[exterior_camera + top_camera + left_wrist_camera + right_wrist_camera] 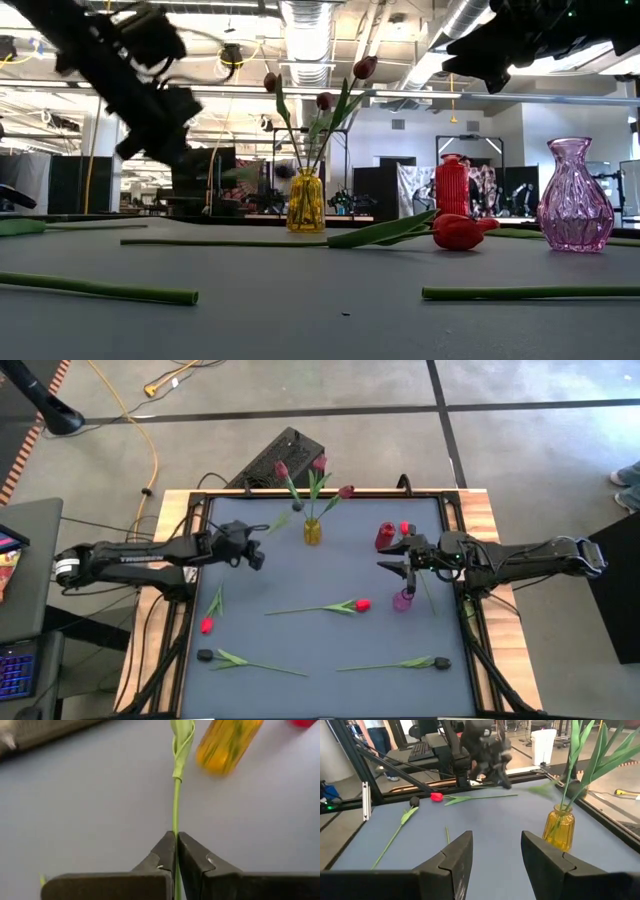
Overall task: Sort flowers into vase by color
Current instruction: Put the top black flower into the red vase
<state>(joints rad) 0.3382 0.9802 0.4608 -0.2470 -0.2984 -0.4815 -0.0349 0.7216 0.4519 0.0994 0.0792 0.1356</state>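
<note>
Near the yellow vase, left tool pinches a stem

- The left arm carries pale lettering along its side in the high view, too small to read.
- Nothing else shows readable text, labels, brands, numbers or signs in any view.

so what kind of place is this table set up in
Probably a robotics lab or workshop: exposed ceiling ducts and strip lights overhead, a bare concrete floor with a yellow cable trailing across it, and a keyboard on a bench beyond the table.
</note>
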